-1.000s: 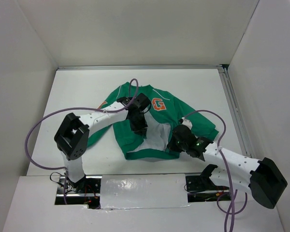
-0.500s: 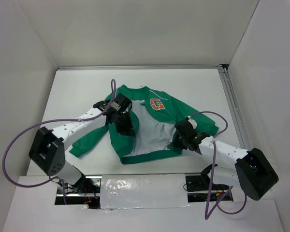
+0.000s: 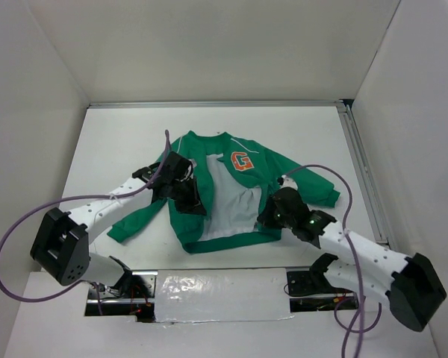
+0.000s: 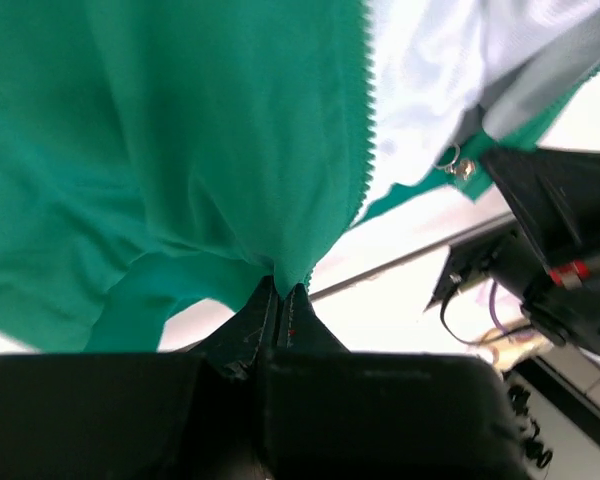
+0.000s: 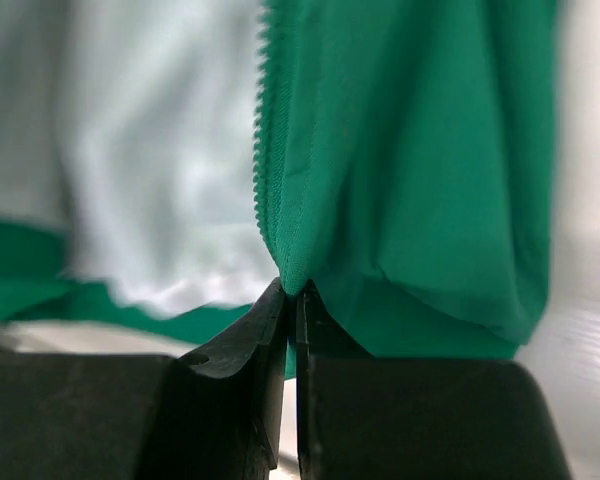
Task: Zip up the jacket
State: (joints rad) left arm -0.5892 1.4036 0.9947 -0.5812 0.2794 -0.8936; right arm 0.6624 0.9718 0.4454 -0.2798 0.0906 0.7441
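The green jacket (image 3: 261,165) lies open on the white table, white lining (image 3: 228,201) showing and an orange "G" patch (image 3: 243,161) on its right front. My left gripper (image 3: 190,200) is shut on the left front panel's edge beside the zipper teeth (image 4: 364,150); green fabric (image 4: 180,140) fills the left part of that wrist view. A metal zipper pull (image 4: 456,164) shows at the hem. My right gripper (image 3: 269,218) is shut on the right panel's zipper edge (image 5: 263,130), pinching a green fold (image 5: 292,280).
White enclosure walls stand on three sides, and a metal rail (image 3: 362,168) runs along the table's right edge. Purple cables (image 3: 30,224) loop off both arms. The arm bases and a white cover (image 3: 216,291) sit at the near edge.
The left arm swung left, dragging the left panel outward and opening the jacket wider, and its jaws closed on the fabric. The right gripper shifted slightly along the right panel's lower edge.
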